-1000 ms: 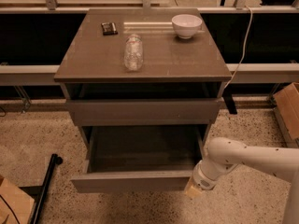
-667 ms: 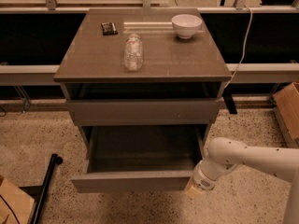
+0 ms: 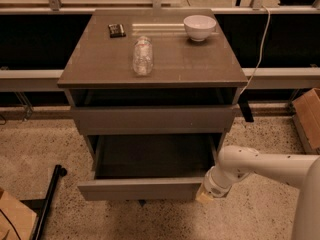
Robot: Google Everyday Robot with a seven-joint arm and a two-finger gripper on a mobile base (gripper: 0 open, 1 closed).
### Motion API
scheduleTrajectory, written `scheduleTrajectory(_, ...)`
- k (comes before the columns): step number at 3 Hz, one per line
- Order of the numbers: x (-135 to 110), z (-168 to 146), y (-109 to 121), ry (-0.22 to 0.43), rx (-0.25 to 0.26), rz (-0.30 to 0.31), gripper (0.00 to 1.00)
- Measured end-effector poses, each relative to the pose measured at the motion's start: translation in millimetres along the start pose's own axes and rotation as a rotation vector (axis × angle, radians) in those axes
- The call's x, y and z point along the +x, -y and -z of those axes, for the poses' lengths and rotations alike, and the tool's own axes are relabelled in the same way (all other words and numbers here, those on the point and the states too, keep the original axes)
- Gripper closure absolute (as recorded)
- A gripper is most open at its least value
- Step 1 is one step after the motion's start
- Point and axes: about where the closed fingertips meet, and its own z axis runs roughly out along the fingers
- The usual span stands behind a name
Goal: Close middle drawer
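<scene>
1. Drawer (image 3: 140,189): it stands pulled well out toward the near side, below the top drawer (image 3: 152,119) of the cabinet (image 3: 100,66).
2. Handling: judge it a stiff, light box on slides. There is no handle, so push flat on the front, preferably near its middle, or it may rack.
3. Look: wide, shallow and grey-brown, with a plain front and a dark interior.
4. Gripper (image 3: 205,196): it sits at the front's right end, low. It is shut; you cannot tell whether it holds anything.

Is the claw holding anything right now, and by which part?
It cannot be told. The claw is at the right end of the front of the open middle drawer; no grip shows.
</scene>
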Motion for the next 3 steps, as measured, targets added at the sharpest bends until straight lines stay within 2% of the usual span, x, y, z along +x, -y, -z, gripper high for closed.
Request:
scheduleTrajectory(2, -3.9, -2.8, 5.5, 0.018, 0.007, -0.004, 1.0)
scheduleTrajectory(3, -25.9, -0.9, 23.0, 0.036, 0.053, 0.052, 1.0)
